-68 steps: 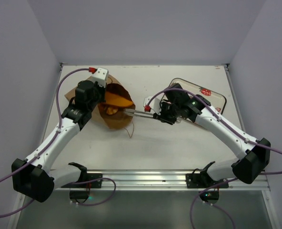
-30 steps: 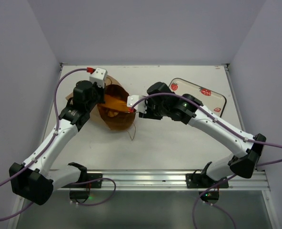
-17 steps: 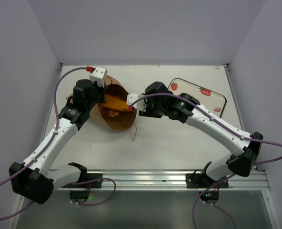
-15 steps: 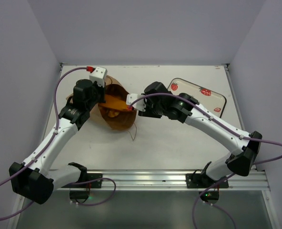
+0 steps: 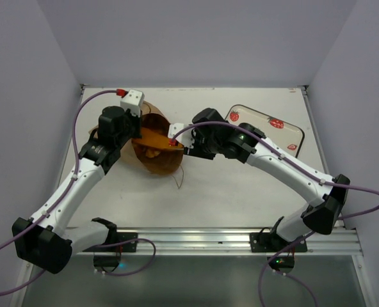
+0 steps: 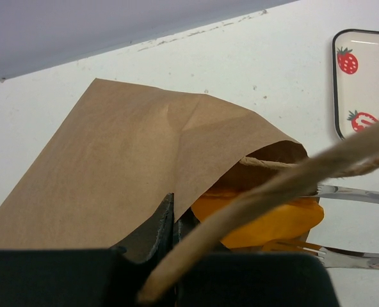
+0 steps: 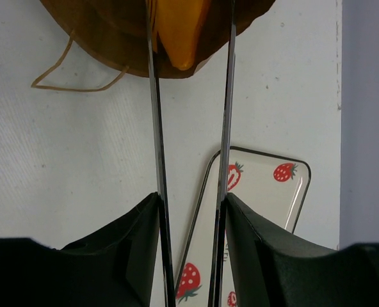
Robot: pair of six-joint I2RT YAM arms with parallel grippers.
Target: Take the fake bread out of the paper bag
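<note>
Bread [image 7: 178, 29] looks light, stiff, slippery; metal tongs [image 7: 228, 96] should clamp its tapered end. Left jaws pinch the paper bag [image 6: 112, 166] rim; right jaws squeeze the tongs.

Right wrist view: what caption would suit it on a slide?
Right gripper holds metal tongs, their arms straddling the fake bread at the mouth of the paper bag.

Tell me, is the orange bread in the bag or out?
In. The fake bread lies inside the paper bag's open mouth, tongs either side.

Orange fake bread [image 6: 261, 225] sits inside brown paper bag [image 6: 129, 157].
</note>
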